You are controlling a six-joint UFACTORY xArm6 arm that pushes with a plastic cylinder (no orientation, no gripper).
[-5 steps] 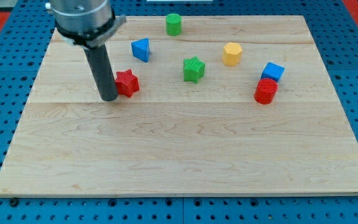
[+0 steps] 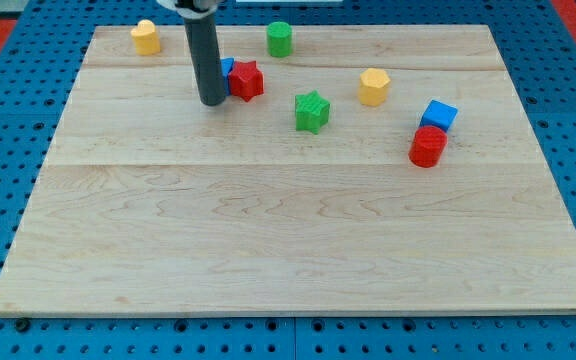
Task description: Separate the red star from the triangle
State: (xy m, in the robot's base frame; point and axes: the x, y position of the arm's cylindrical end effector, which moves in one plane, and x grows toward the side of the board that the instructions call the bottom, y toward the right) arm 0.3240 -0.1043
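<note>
red star (image 2: 247,80) in upper left of frame on the counter (image 2: 268,230), touching the blue triangle (image 2: 227,69) half hidden behind the rod. my tip (image 2: 211,102) just left of both. no claw fitted, only the rod. green star (image 2: 311,110) near, lower right.

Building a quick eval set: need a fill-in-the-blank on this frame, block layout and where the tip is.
1. My tip sits just to the view's ____ of the red star.
2. The blue block half hidden behind the rod is ____ the red star.
3. The red cylinder lies directly below the blue cube, touching it, near the view's ____ edge.
4. The block nearest the board's top left corner is ____ in colour.

Missing words: left; touching; right; yellow
</note>
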